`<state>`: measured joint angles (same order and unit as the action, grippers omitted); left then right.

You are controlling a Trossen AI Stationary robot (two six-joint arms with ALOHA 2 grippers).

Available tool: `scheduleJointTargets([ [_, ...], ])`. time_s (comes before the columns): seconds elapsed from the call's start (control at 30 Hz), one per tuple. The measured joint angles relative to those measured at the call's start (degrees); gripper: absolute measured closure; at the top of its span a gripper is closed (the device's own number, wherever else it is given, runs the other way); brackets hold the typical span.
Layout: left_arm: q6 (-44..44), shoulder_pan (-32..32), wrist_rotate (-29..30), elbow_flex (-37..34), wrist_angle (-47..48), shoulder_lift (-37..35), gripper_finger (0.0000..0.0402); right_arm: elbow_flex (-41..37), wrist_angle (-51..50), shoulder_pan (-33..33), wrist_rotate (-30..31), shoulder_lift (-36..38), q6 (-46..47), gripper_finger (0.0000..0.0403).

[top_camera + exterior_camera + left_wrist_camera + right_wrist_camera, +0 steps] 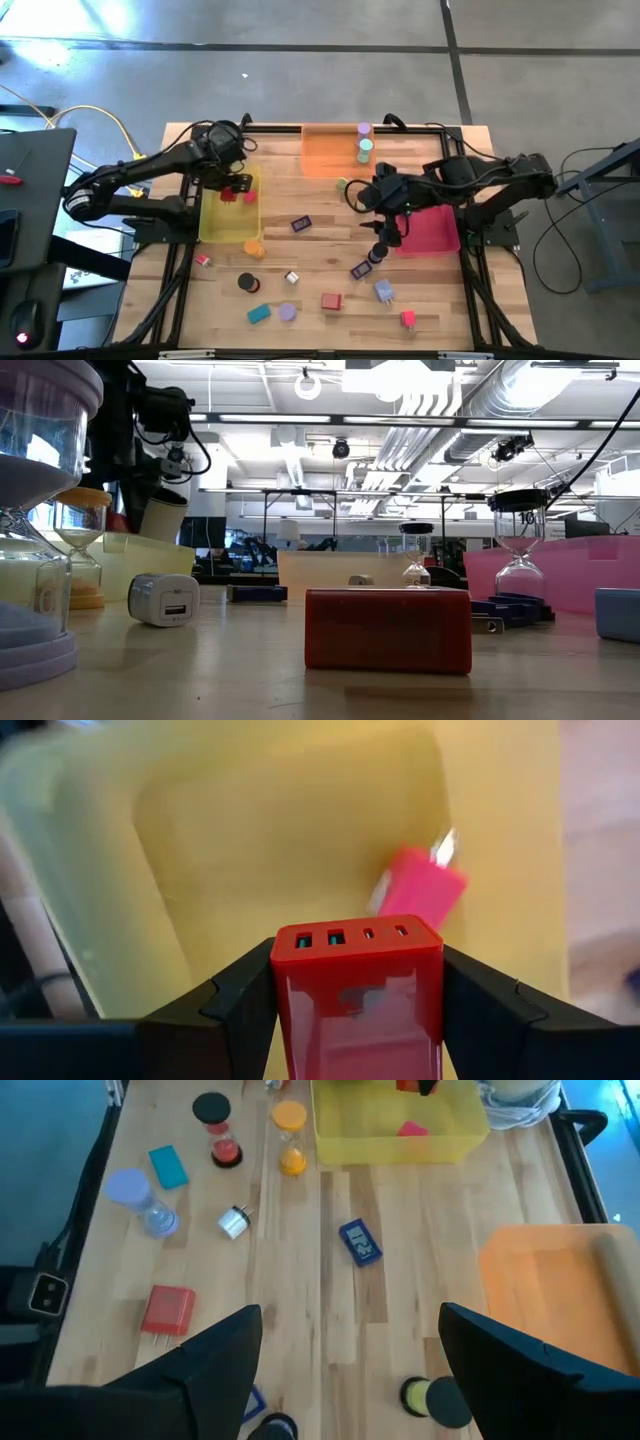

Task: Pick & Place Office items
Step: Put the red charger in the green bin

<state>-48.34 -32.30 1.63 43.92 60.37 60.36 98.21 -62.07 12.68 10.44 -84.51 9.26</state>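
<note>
Sorting in progress: left arm delivering a red charger block to the yellow tray.

The left gripper [355, 1010], clamped on the red charger block [357, 990], hangs over the yellow tray [212, 228] at centre left, where one pink item [420, 888] already lies. The right gripper [350, 1350], jaws wide and empty, hovers mid-table. Judged early: most office items [330, 300] lie loose across the lower centre.

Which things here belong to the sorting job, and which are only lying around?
Job: red charger in left gripper, pink charger, red block, teal block, blue item.
Lying about: yellow cable, computer mouse.
</note>
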Motion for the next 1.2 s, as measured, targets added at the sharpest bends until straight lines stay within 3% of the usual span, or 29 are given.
scheduleJointTargets([
  [0.6, -17.6, 15.5, 4.5, -1.1, 6.2, -1.1, 0.0183, 0.0, -1.5, 0.9, 0.0, 0.0, 2.5, 0.011],
  [0.93, -26.7, 26.3, 6.2, -1.2, 5.7, -2.4, 0.0183, 0.0, -2.6, 2.1, 1.3, 0.0, 3.6, 0.011],
  [1.2, -38.7, 36.8, 7.8, -1.4, 6.7, -3.1, 0.0183, 0.0, -2.4, 1.4, 1.6, 0.0, 3.4, 0.011],
])
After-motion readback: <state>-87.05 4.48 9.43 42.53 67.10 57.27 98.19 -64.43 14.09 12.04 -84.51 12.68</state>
